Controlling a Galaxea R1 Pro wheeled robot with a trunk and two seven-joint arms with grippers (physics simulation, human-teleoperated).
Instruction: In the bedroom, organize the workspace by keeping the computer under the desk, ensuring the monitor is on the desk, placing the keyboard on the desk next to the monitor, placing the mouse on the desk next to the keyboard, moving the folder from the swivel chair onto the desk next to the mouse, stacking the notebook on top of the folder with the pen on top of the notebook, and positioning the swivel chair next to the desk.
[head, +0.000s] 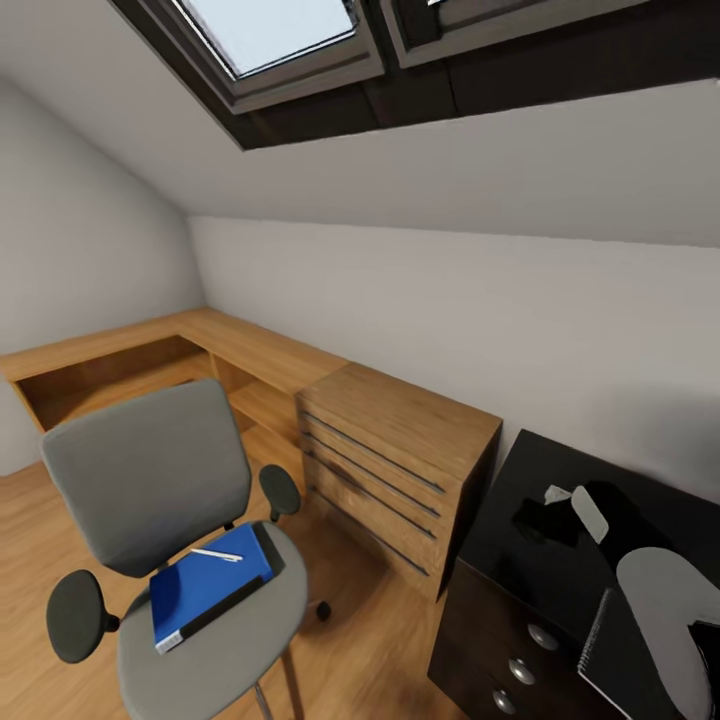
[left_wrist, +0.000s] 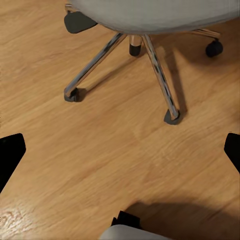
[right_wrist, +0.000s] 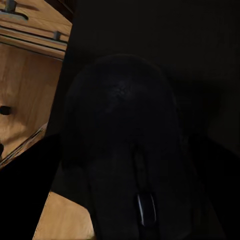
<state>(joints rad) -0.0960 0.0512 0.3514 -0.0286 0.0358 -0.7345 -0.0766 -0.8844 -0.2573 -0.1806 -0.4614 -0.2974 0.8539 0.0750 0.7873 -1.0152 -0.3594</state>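
The grey swivel chair (head: 150, 480) stands at the lower left, turned away from the wooden corner shelf. On its seat lies the blue folder (head: 205, 585), and the white pen (head: 217, 554) rests on the folder. My right gripper (head: 540, 520) hangs low over the desk top, shut on the black mouse (right_wrist: 125, 130), whose body sits between the fingers (right_wrist: 30, 190). A dark notebook (head: 612, 660) with a spiral edge lies on the desk under my right arm. My left gripper (left_wrist: 120, 150) is open above the wooden floor, near the chair's chrome base (left_wrist: 150, 55).
A light wooden drawer unit (head: 395, 470) stands between the chair and the desk. A low wooden corner shelf (head: 200, 345) runs along the far walls. The ceiling slopes down with a skylight (head: 280, 40). The desk drawers (head: 520, 670) face the chair.
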